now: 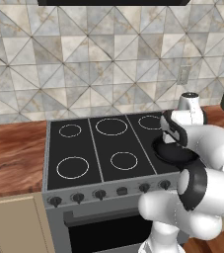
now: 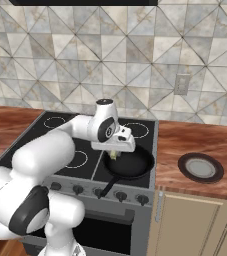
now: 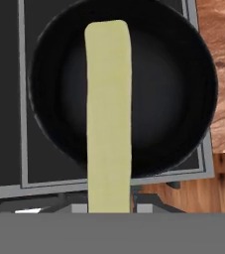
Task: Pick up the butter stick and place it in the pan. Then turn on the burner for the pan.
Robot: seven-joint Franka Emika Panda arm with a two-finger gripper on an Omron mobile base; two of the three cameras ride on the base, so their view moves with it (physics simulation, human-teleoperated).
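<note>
The butter stick (image 3: 109,114), a pale yellow bar, is clamped between my gripper's (image 3: 109,203) fingertips and hangs lengthwise over the black pan (image 3: 168,94). The bar is above the pan's floor, not resting on it. From the right base view, my gripper (image 2: 116,151) hovers just over the pan (image 2: 140,167), with a bit of the butter stick (image 2: 114,156) showing below the fingers. The pan sits on the stove's front right burner, its handle (image 2: 107,187) pointing toward the knobs. In the left base view my arm covers part of the pan (image 1: 170,154).
A row of burner knobs (image 2: 121,196) runs along the stove's front panel (image 1: 99,194). A flat grey dish with a dark rim (image 2: 201,167) lies on the wooden counter right of the stove. The other burners (image 1: 73,167) are bare.
</note>
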